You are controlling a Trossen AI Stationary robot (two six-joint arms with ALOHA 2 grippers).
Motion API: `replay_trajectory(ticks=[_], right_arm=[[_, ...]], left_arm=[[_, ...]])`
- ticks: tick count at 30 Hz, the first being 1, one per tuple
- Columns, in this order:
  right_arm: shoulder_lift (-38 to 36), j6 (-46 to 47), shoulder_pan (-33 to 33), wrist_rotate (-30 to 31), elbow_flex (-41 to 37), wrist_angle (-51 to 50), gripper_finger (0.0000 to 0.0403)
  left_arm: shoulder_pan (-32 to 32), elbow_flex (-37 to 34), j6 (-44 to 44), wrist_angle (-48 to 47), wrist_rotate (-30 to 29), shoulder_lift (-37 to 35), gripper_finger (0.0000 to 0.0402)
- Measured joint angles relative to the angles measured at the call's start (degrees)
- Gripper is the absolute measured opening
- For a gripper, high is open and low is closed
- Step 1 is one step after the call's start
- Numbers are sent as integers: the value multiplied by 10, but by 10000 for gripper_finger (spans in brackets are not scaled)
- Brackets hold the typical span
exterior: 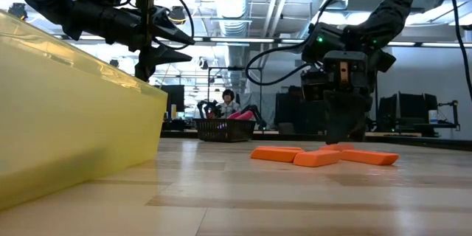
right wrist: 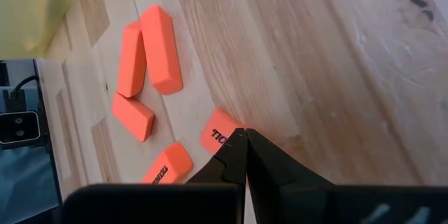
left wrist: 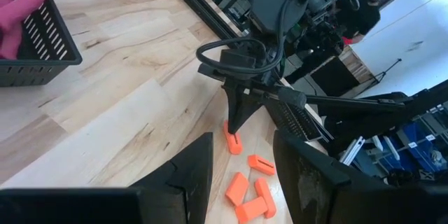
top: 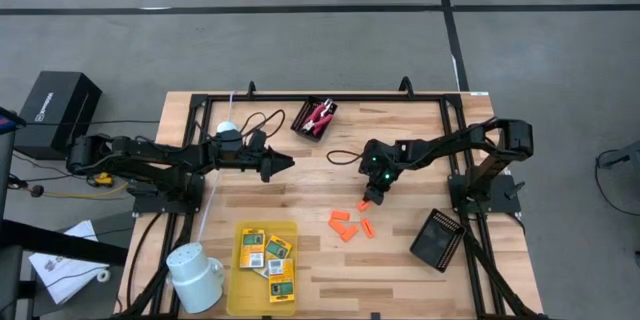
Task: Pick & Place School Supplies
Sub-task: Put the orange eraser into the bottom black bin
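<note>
The surface (top: 420, 160) is carrying a yellow tray (top: 245, 280) at its near edge, with the square packets (top: 268, 252) lying inside, and a black basket (top: 318, 120) at the far edge with the pink-handled pliers (top: 322, 112) in it. Between the two, right of centre, the orange pieces (top: 347, 226) are lying loose in a small cluster.

The right tool (top: 374, 195) is hanging closest to them, its fingers pressed together in a narrow point with nothing visibly between them. In the right wrist view that point (right wrist: 241, 143) is sitting at one end of a printed orange piece (right wrist: 215, 131), apparently touching or just above it; the remaining pieces are lying just beyond, toward the tray. That piece's long axis is running slantwise to the finger line, so I judge the fingers would need to part and straddle its short side before any pick.

The left tool (top: 283, 164) is hovering near the middle of the surface, well apart from the cluster, its fingers (left wrist: 192, 175) standing partly spread and empty. The right arm is clearly the nearer one.
</note>
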Motion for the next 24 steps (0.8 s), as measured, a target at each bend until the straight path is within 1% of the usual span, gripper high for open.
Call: replay_trajectory(ticks=[11,24], right_arm=[[0,0,0,2,0,0,0],[0,-5,-23,10,0,-1,0]], left_arm=[[0,0,0,-3,-3,0,145],[0,0,0,-5,-2,0,145]])
